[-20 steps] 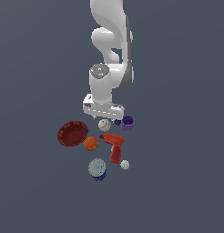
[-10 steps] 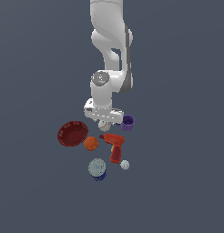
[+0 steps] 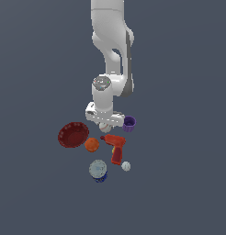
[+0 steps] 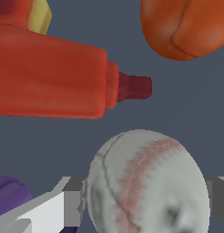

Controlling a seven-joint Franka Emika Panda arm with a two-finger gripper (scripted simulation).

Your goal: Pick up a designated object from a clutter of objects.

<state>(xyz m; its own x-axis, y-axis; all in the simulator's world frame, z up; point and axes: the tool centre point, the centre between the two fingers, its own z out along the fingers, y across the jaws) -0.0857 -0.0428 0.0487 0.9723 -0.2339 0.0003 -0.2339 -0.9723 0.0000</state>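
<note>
The white baseball with red stitching (image 4: 145, 186) lies between my two fingers (image 4: 73, 202) in the wrist view. One finger stands close on each side of it, and I see no firm squeeze. In the exterior view my gripper (image 3: 104, 125) is down low over the baseball (image 3: 104, 127), which the hand mostly hides. The clutter lies around it: a dark red ribbed bowl (image 3: 73, 134), an orange ball (image 3: 92, 144), a red drill (image 3: 115, 147), a purple cup (image 3: 129, 123), a small plain white ball (image 3: 126, 166) and a blue can (image 3: 98, 170).
In the wrist view the red drill (image 4: 50, 77) with its dark tip, the orange ball (image 4: 186, 25) and the purple cup (image 4: 9, 195) all lie close to the baseball. Everything rests on a flat dark grey floor (image 3: 179, 183).
My hand has come down lower over the baseball. The objects have not moved.
</note>
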